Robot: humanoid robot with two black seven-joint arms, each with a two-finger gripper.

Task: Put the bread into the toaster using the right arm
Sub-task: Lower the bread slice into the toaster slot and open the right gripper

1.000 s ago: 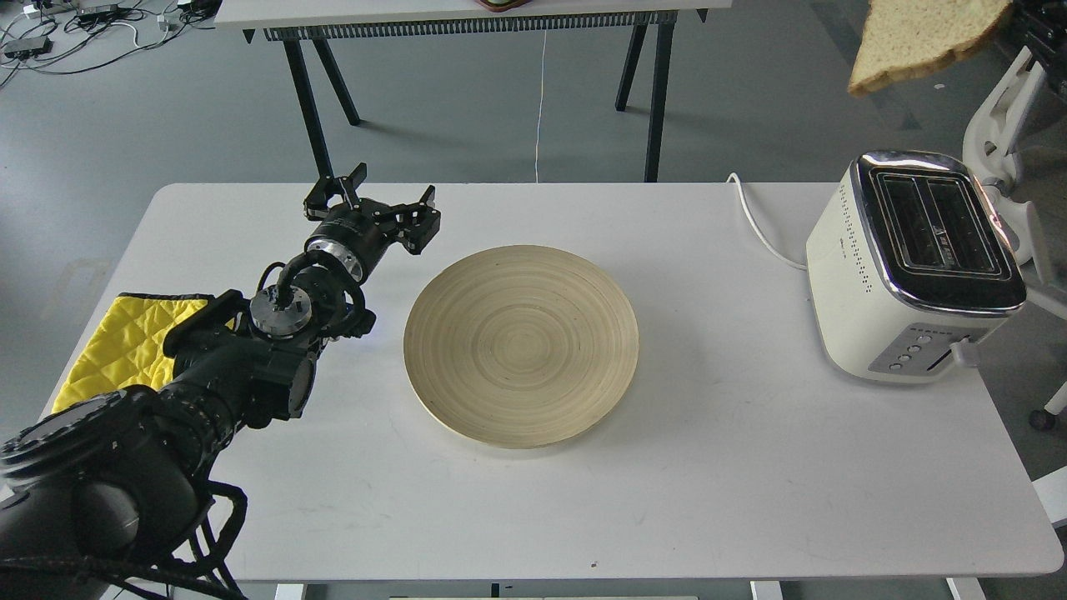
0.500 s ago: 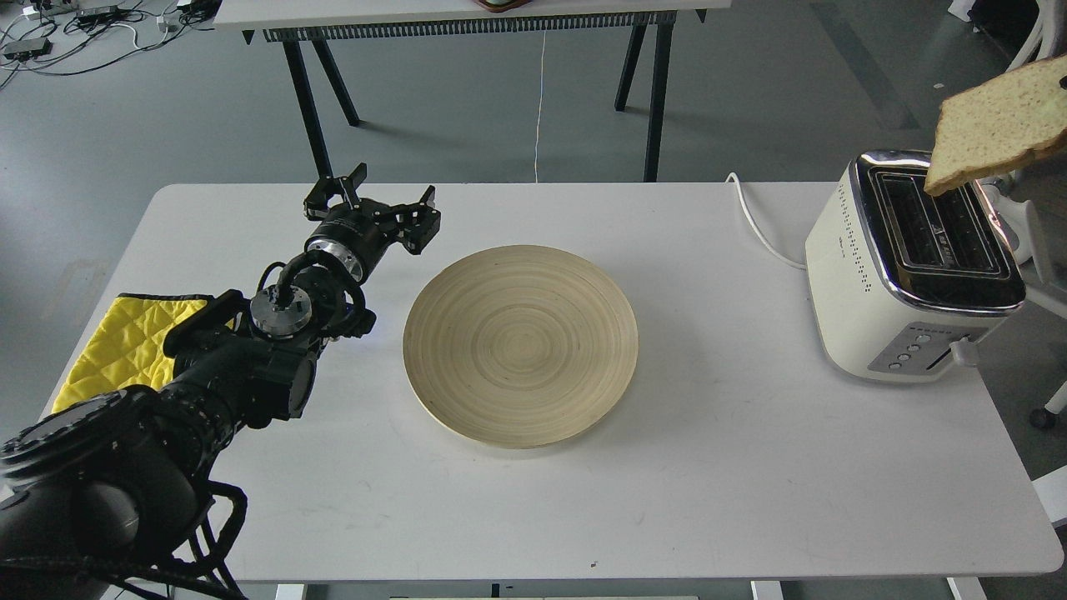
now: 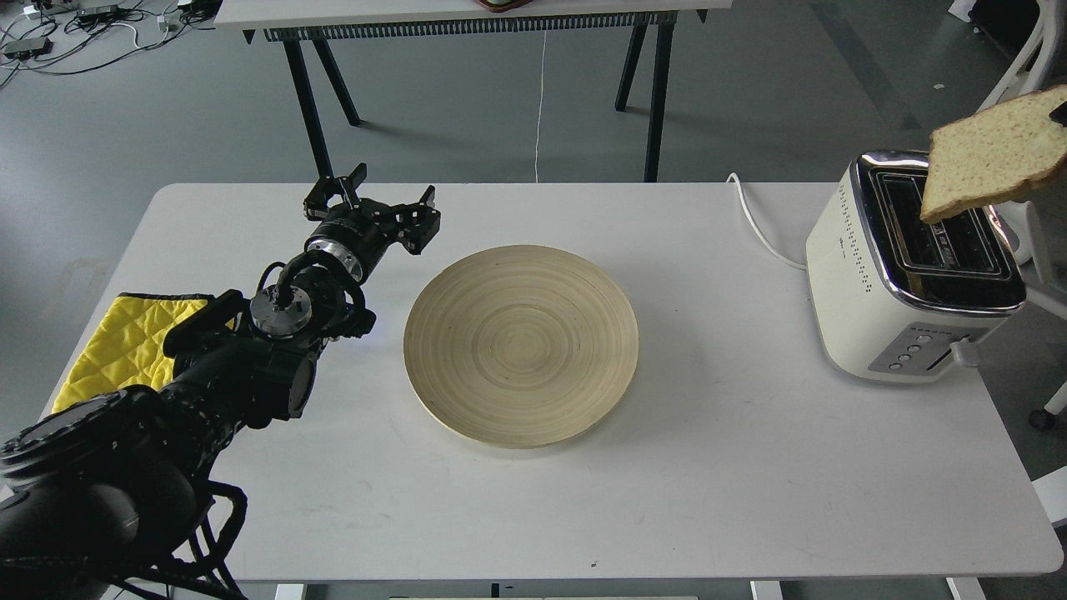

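Note:
The bread (image 3: 992, 158), a pale tan slice with a brown crust, hangs tilted in the air at the right edge, its lower corner just above the toaster's far slot. Only a dark sliver of my right gripper (image 3: 1060, 115) shows at the frame edge, against the slice's right side; the rest of the right arm is out of view. The cream-white toaster (image 3: 884, 283) with a chrome top and two black slots stands at the table's right end. My left gripper (image 3: 377, 202) is open and empty, left of the wooden plate.
A round wooden plate (image 3: 521, 346) lies mid-table. A yellow quilted cloth (image 3: 117, 346) lies at the left edge under my left arm. The toaster's white cord (image 3: 754, 221) runs off the back. A second table (image 3: 467, 17) stands behind, and a white chair (image 3: 1013, 108) is on the right.
The bread has moved from the top of the view rightward and down to just above the toaster's slots, dropping a little further in the last half second. The left arm has not moved.

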